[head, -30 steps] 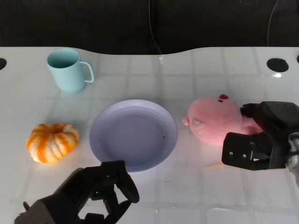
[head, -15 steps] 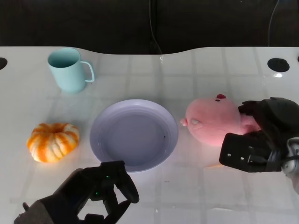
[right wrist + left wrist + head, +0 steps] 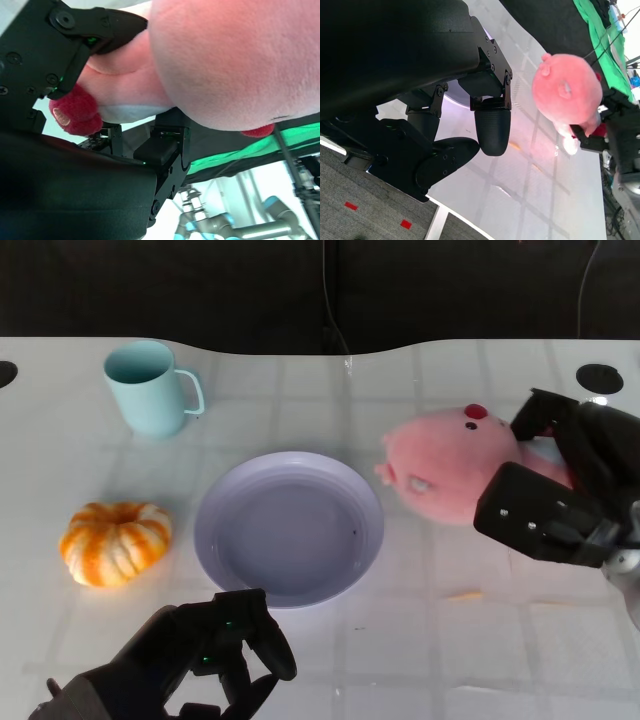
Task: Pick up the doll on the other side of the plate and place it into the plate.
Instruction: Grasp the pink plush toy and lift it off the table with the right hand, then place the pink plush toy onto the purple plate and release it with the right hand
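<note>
Rear of the pink doll [image 3: 450, 472] behind the right hand [image 3: 556, 497]; left forearm cropped at frame's edge.

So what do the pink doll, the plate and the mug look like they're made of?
Pink doll: soft plush fabric, judging by its fuzzy matte surface and the way it bulges in the right hand.
Plate: probably smooth plastic or melamine, pale lavender with a soft sheen and concentric ridges.
Mug: likely plastic, though possibly ceramic; light teal, with an even matte finish.

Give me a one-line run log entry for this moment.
phase: carry | right hand: grips pink doll, lifted beside plate | left hand: curled, holds nothing, near plate | plate: holds nothing yet
</note>
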